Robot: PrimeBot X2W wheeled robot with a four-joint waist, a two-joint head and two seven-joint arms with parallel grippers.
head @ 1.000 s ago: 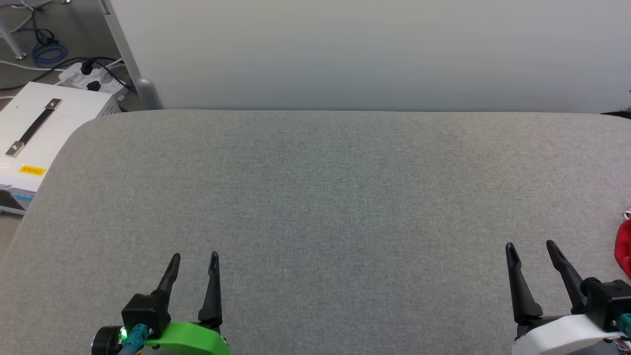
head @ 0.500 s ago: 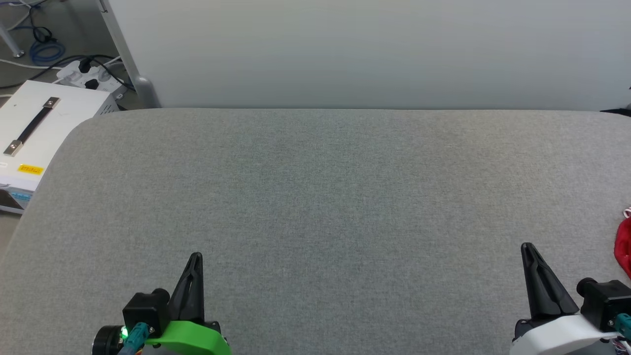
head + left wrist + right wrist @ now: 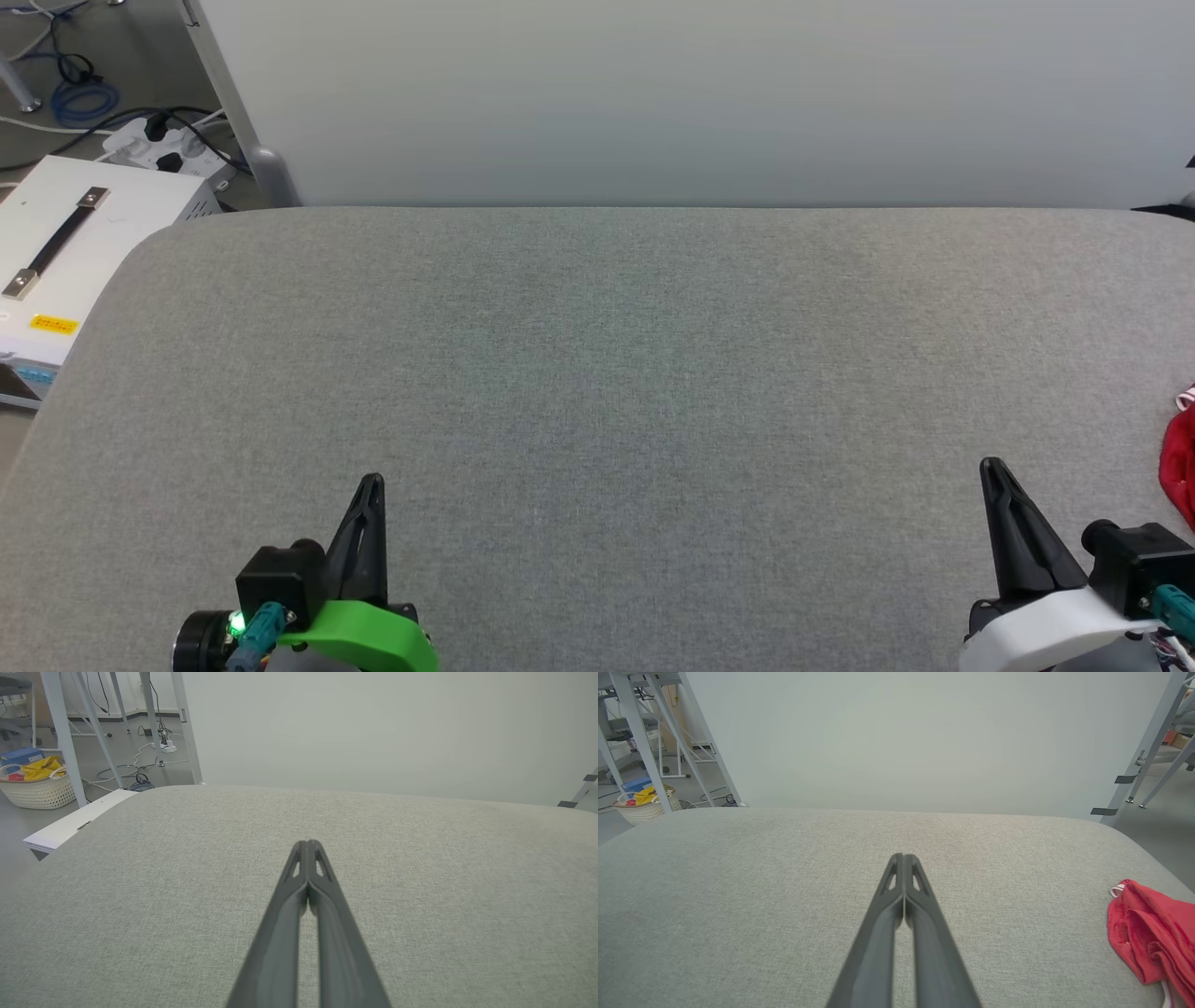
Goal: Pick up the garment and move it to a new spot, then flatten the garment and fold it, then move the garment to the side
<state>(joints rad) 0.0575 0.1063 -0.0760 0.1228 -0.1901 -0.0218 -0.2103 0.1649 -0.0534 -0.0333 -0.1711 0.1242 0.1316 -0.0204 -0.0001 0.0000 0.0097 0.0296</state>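
Note:
The red garment [image 3: 1153, 935] lies bunched at the far right of the grey padded table [image 3: 607, 345], cut off by the head view's edge [image 3: 1179, 462]. A bit of white trim shows at its top; its number and lettering are hidden. My right gripper [image 3: 990, 467] is shut and empty near the front edge, left of the garment and apart from it; its closed fingers [image 3: 903, 896] point across bare fabric. My left gripper [image 3: 371, 482] is shut and empty at the lower left, and its pressed-together fingers [image 3: 308, 882] hover over the table.
A white case with a black handle [image 3: 56, 252] stands off the table's left edge, with a power strip and cables [image 3: 159, 145] behind it. A pale wall panel [image 3: 700, 93] runs along the far side. A basket with yellow cloth [image 3: 37, 781] sits on the floor.
Both grippers went from open to shut a second ago and have stayed shut since. The head view has shifted slightly; the garment has not moved.

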